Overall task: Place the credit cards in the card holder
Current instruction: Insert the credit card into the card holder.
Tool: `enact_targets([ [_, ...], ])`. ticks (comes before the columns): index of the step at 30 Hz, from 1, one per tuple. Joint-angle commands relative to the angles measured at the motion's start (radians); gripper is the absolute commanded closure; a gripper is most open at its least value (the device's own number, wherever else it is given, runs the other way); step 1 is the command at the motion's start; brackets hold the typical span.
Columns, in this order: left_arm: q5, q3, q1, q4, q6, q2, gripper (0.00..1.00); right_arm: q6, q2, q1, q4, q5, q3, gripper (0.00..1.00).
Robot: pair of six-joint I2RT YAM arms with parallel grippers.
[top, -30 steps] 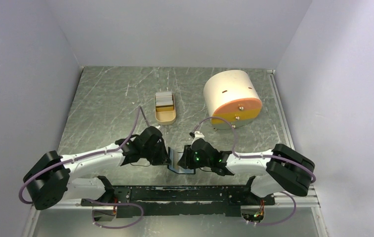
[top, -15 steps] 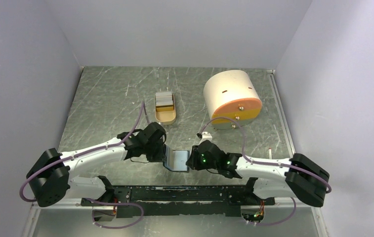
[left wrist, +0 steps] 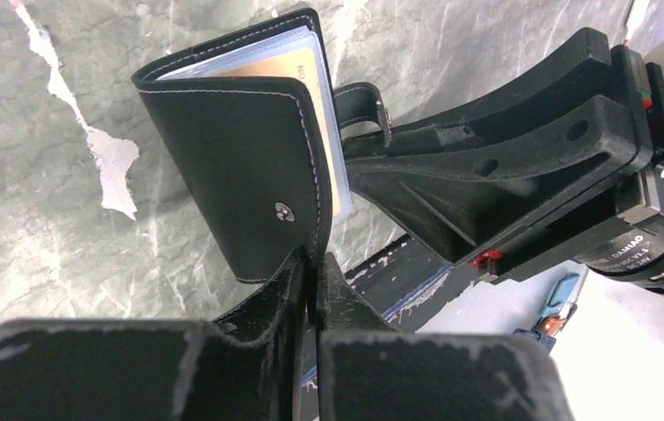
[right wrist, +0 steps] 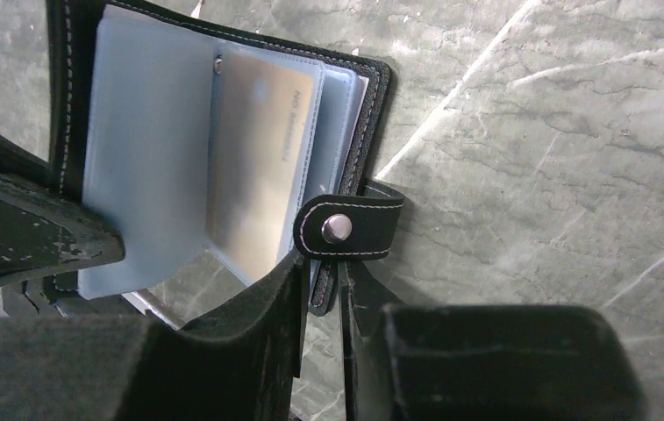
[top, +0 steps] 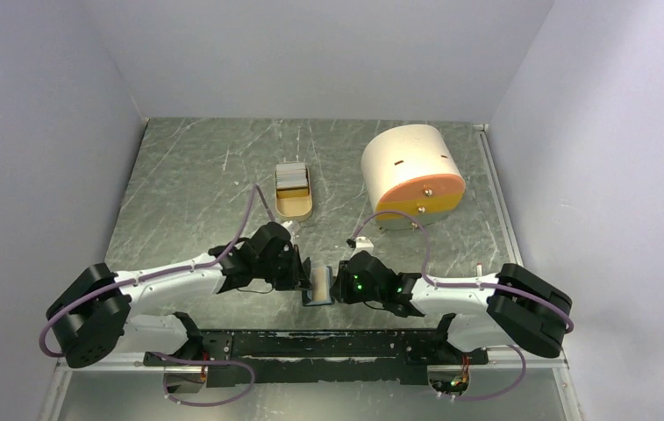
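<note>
- Since the earlier view, both claws have drawn closer together. The card holder (top: 319,285) has folded from spread wide to half shut, near the middle of the surface's (top: 188,175) near edge.
- The left claw (left wrist: 310,263) is pressed together on the lower edge of the black front cover, just below its snap stud (left wrist: 285,210).
- The right claw's fingers are parted around the edge of the opposite cover, beside the snap tab (right wrist: 350,228).
- One gold card (right wrist: 253,167) sits in a blue-grey pocket. More credit cards (top: 292,178) lie in the tan tray (top: 295,210), toward the far edge.
- The step in hand appears to be opening the card holder. Doing it well likely means keeping both covers under control and spreading them evenly, so the pocketed card does not slide out.
- With cards left in the tray, the pockets may need to stay reachable.
</note>
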Motion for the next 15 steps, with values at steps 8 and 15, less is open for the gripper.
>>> enact_targets([
  [8, -0.090, -0.014, -0.003, -0.111, -0.103, -0.053, 0.89, -0.034, -0.152, 0.006, -0.167, 0.068, 0.011, 0.69],
  [15, -0.120, -0.042, 0.003, -0.159, -0.136, -0.113, 0.83, -0.197, -0.253, 0.003, -0.262, 0.112, 0.130, 0.55],
])
